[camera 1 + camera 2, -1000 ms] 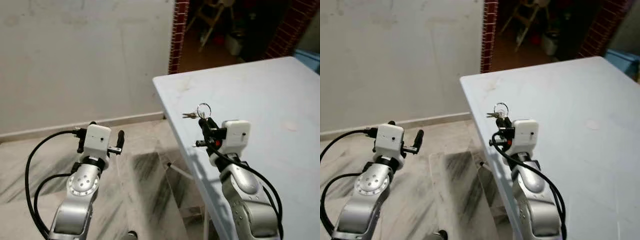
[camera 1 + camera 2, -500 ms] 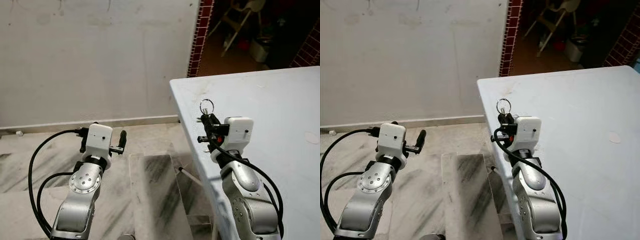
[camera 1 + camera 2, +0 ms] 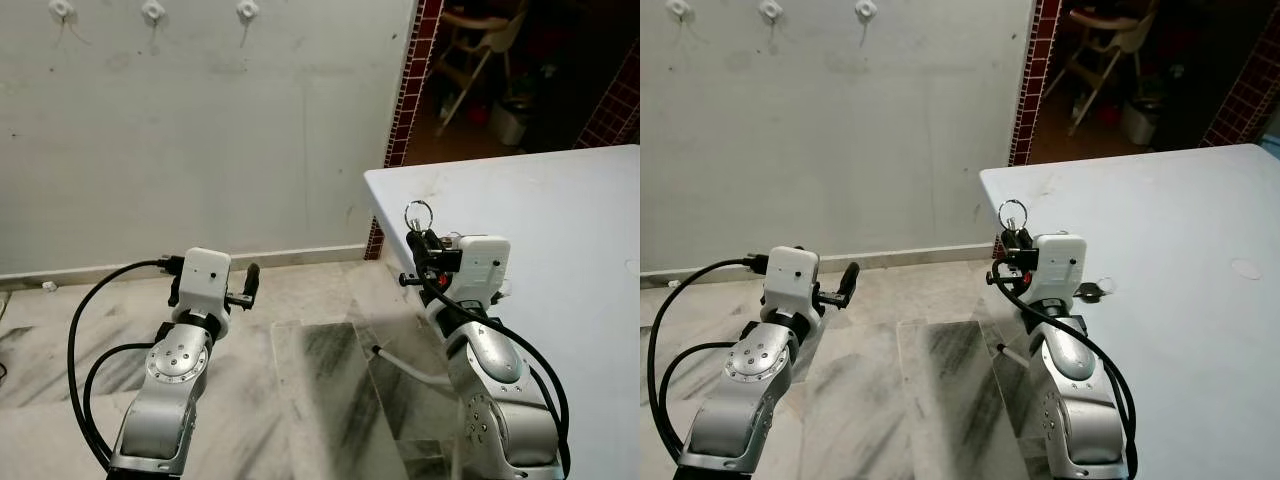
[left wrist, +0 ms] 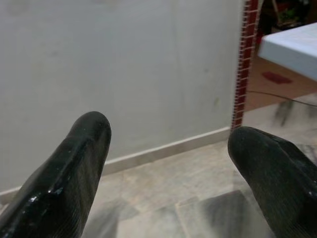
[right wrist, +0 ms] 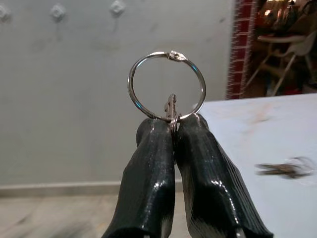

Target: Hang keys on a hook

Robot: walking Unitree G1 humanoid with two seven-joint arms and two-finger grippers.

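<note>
The key ring (image 5: 167, 84) is clamped upright between the pressed-together fingers of the right gripper (image 3: 422, 243), above the far left corner of the white table (image 3: 560, 200). The left gripper (image 3: 245, 284) is held with jaws wide over the marble floor (image 3: 300, 390). Three hooks (image 3: 152, 11) are mounted on the far wall.

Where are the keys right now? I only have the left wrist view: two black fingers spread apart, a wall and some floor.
Observer: The right gripper is shut on the key ring and holds it upright, near the corner of the table.
Operator: Are there any hooks on that wall?
Observer: Yes. Three white hooks sit in a row high on the wall, ahead and to the robot's left.
</note>
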